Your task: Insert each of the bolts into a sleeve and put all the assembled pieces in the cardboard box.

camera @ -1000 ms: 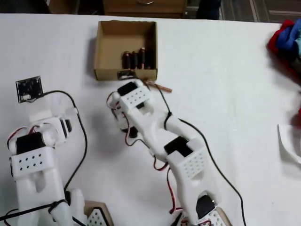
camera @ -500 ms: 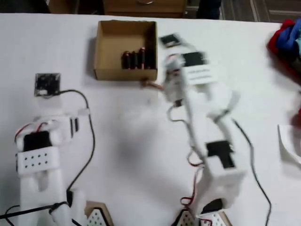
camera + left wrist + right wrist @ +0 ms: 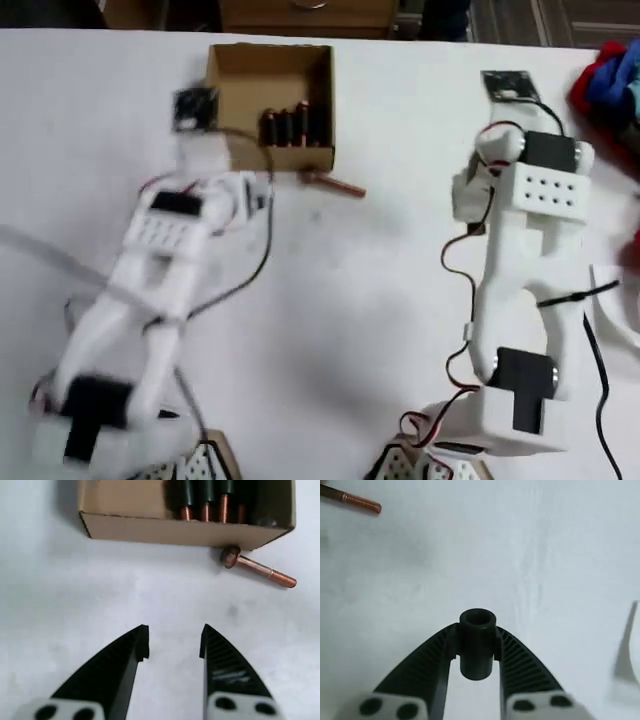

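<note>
A cardboard box (image 3: 225,75) stands at the back of the table with several assembled bolt-and-sleeve pieces (image 3: 290,125) in its right end. One bare copper bolt (image 3: 335,184) lies on the table just outside the box's front right corner. The left arm (image 3: 165,225) stands in front of the box. My left gripper (image 3: 173,640) is open and holds nothing, with the box wall (image 3: 150,527) and the bolt (image 3: 260,570) ahead of it. The right arm (image 3: 530,190) stands at the right of the table. My right gripper (image 3: 476,632) is shut on an upright black sleeve (image 3: 478,647), and the bolt's threaded tip (image 3: 362,503) lies far off.
A red and blue cloth (image 3: 610,75) lies at the table's right edge, with a white curved object (image 3: 612,305) below it. Both arm bases sit at the front edge. White tabletop stretches between the arms.
The right arm swung from in front of the box to the right side of the table. The left arm moved from the front left up to the box. The bolt has not moved.
</note>
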